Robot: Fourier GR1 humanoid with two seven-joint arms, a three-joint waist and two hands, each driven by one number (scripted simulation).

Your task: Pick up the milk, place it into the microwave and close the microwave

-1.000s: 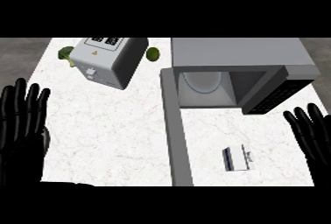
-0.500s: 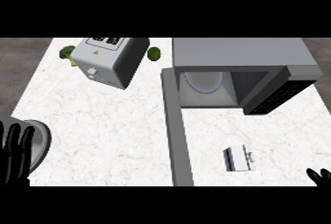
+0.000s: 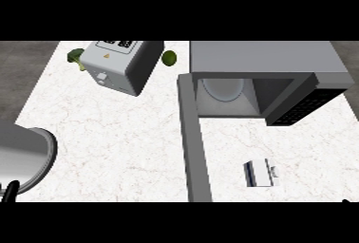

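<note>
Milk [image 3: 261, 173]: lying on the counter [image 3: 119, 137], not picked up yet.
Microwave [image 3: 263, 76]: standing open, waiting.
Left hand [image 3: 10, 191]: barely showing, cannot tell.
Right hand: barely in view.

Grey rounded metal object stands near black hand [image 3: 10, 190].

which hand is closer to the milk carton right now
Right. The right hand barely shows at the lower right corner, near the milk carton. The left hand is at the lower left edge, far across.

small yellow warning triangle sign on the toaster [image 3: 120, 64] top, no readable text anywhere
</note>
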